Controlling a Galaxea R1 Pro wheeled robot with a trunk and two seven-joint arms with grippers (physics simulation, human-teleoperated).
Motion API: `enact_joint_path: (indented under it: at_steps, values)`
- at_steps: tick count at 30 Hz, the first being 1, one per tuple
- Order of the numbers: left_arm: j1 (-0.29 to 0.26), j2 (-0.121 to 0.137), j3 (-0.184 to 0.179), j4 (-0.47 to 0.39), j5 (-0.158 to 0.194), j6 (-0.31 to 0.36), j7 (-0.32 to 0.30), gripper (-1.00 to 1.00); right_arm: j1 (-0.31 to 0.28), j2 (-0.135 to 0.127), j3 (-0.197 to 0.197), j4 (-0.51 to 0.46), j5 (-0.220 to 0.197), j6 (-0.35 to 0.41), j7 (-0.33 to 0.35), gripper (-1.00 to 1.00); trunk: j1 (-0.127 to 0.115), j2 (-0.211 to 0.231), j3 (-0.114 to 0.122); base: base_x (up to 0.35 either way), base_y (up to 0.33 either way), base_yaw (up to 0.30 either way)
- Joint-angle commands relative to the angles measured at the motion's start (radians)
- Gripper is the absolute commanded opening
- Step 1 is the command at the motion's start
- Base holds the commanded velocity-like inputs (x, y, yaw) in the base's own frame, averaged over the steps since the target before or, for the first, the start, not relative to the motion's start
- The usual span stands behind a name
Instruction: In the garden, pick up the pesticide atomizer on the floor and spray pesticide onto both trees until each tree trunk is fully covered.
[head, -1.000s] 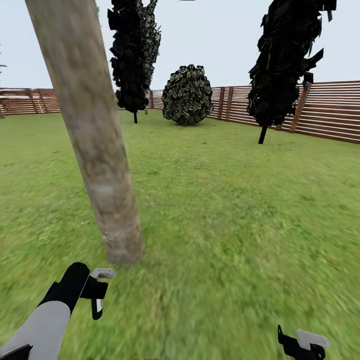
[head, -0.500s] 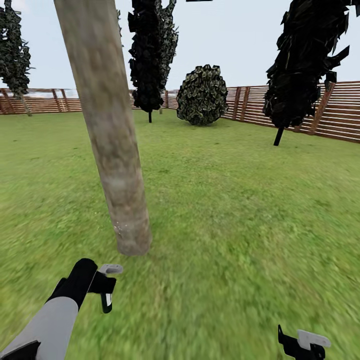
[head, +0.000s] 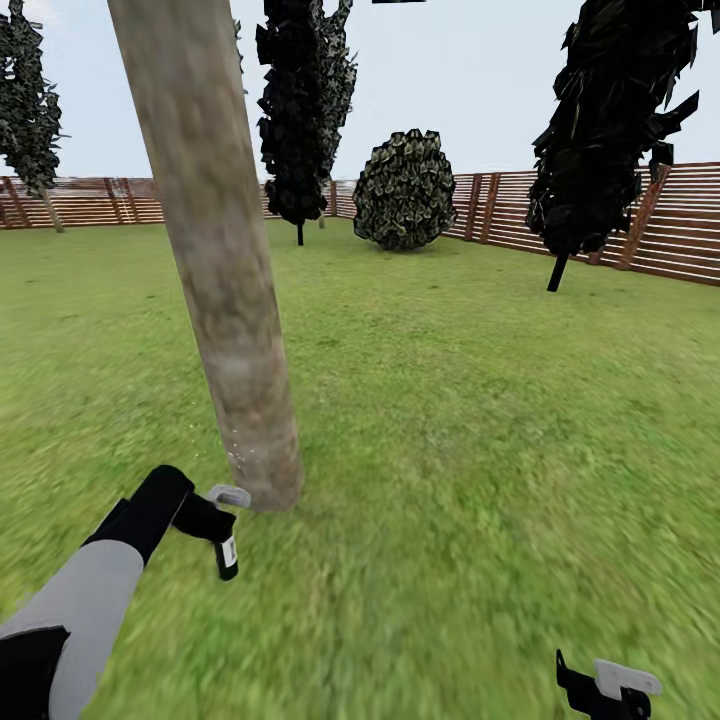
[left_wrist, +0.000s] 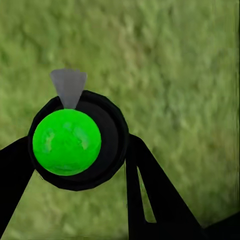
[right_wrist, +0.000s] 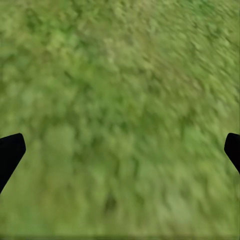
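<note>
1. Lawn (head: 480, 420) fills most of the head view; fence (head: 690, 225) runs across the upper third, with a round bush (head: 405, 190) in front of it at upper centre.
2. Trunk (head: 215, 250): thick mottled grey-brown column, leaning from top left down to its base at lower left-centre. A few pale specks show near the base; most of the bark looks bare, so coverage is judged far from complete.
3. Two narrow black-leaved trees (head: 300, 110) stand at upper centre-left and upper right; judged not task targets. A further leafy tree (head: 28, 110) sits at the far upper left edge.
4. Left hand (head: 222, 530), lower left, is closed around the atomizer (head: 228, 552). The bottle hangs dark with a white label, just beside the trunk base, apart from it. Left wrist view: atomizer (left_wrist: 75, 140) seen end-on as a dark ring with a bright green disc, black fingers (left_wrist: 150, 195) either side, a grey cone pointing from its rim over grass.
5. Right hand (head: 608, 688), bottom right corner, holds nothing; right wrist view shows the black fingertips (right_wrist: 10, 152) at opposite frame edges, spread wide, over grass.
6. Step in hand (judged): spraying the first trunk, low section.
7. Next move calls for: nozzle aimed at the bark, then a sweep up the trunk and round it; second tree after.
</note>
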Motion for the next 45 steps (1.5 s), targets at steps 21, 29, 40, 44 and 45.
enact_joint_path:
  at_steps: [21,29,40,44,45]
  values:
    - [-0.149,0.115,-0.054,0.003,-0.055,0.057,-0.172,-1.00,-0.001,0.000,-0.003,0.002,0.011,-0.004,-0.006,1.00,0.000,0.000,-0.001,0.000,0.000,0.000]
    - [-0.150,0.116,-0.056,-0.005,-0.085,0.057,-0.185,-1.00,-0.001,0.000,-0.003,0.002,0.011,-0.004,-0.006,1.00,0.000,0.000,-0.001,-0.040,0.000,0.000]
    - [-0.227,0.101,-0.065,0.003,-0.087,0.059,-0.191,-1.00,-0.001,0.000,-0.003,0.002,0.012,-0.004,-0.006,1.00,0.000,0.000,-0.001,-0.108,0.000,0.000]
    - [-0.238,0.148,-0.065,0.005,-0.087,0.058,-0.191,-1.00,-0.001,0.000,-0.003,0.002,0.012,-0.004,-0.006,1.00,0.000,0.000,-0.001,0.000,0.000,0.000]
    - [-0.238,0.154,-0.066,0.005,-0.086,0.057,-0.192,-1.00,-0.001,0.000,-0.003,0.002,0.011,-0.004,-0.006,1.00,0.000,0.000,-0.001,0.000,0.000,0.000]
